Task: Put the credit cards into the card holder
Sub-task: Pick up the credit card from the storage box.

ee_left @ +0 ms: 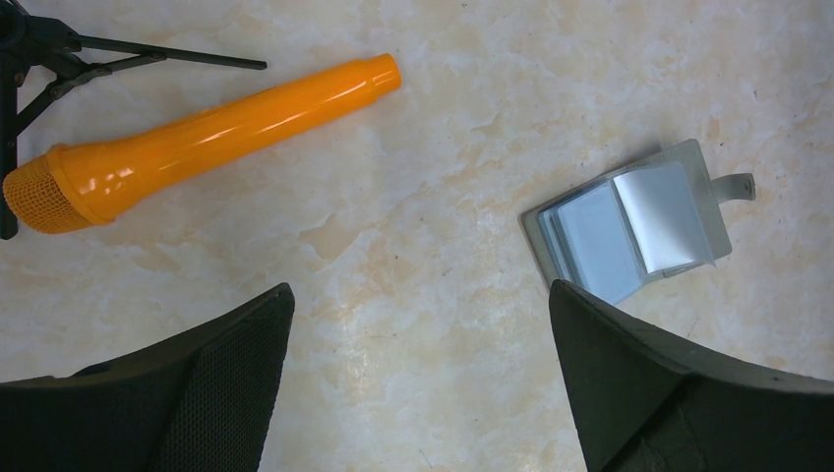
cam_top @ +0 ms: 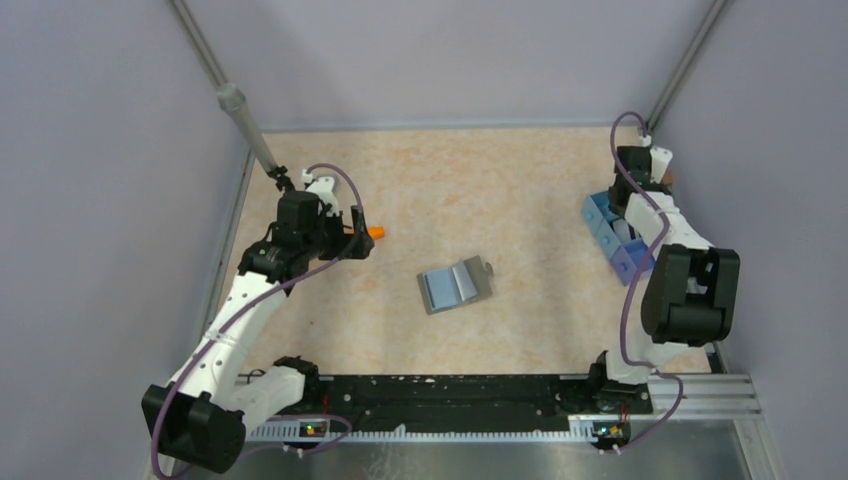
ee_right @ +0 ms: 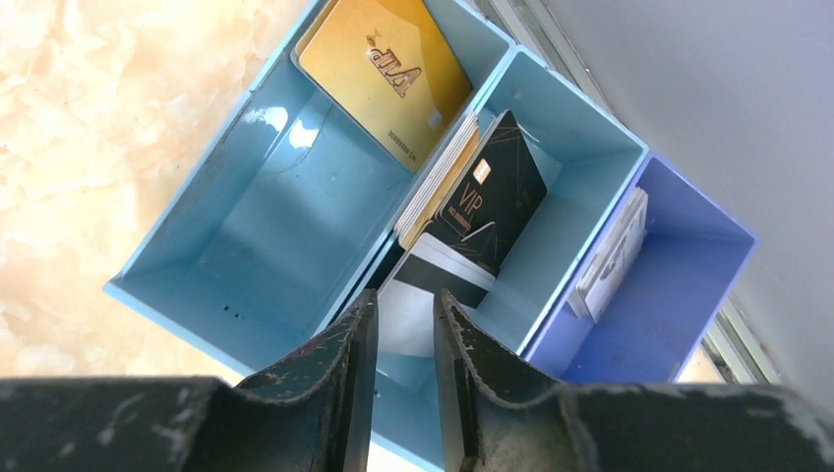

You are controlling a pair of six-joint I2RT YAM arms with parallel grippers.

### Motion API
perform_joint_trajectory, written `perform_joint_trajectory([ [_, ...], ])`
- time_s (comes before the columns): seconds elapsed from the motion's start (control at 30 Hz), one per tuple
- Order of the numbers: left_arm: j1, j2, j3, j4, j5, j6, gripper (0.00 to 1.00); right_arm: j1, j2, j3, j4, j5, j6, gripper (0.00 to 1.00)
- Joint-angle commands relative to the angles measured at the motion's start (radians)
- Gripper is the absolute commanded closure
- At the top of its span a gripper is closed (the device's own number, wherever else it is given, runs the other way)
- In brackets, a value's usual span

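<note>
While barely parted at right gripper [ee_right: 405, 295], hovers over credit cards [ee_right: 492, 197], long axes pointing away from jaws. Spread wide at left gripper [ee_left: 421, 288], card holder [ee_left: 629, 221] just beyond right jaw.

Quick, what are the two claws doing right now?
Left gripper: wide open, empty.
Right gripper: slightly open above the cards in the tray, gripping nothing.

The left arm [cam_top: 222, 345] and right arm [cam_top: 690, 290] are built of white links and bulky black joints, with a lilac cable [cam_top: 628, 320] looped along each. The left fingers [ee_left: 197, 393] are seen as matt black, finely meshed wedges; the right fingers [ee_right: 325, 393] are black, scuffed pale.
</note>
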Motion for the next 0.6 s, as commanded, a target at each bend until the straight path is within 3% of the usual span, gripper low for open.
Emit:
perform_joint_trajectory([
  [0.0,0.005,0.004,-0.004,0.032,0.006,0.018,0.01,-0.026,0.048,0.045,0.045,-0.044,0.006,0.72],
  [0.3,0.005,0.01,-0.005,0.031,0.005,0.02,0.01,-0.086,0.118,0.079,0.082,-0.133,0.026,0.66],
  [0.57,0.005,0.017,-0.004,0.03,0.006,0.02,0.01,-0.111,0.087,0.093,0.094,-0.193,0.033,0.65],
])
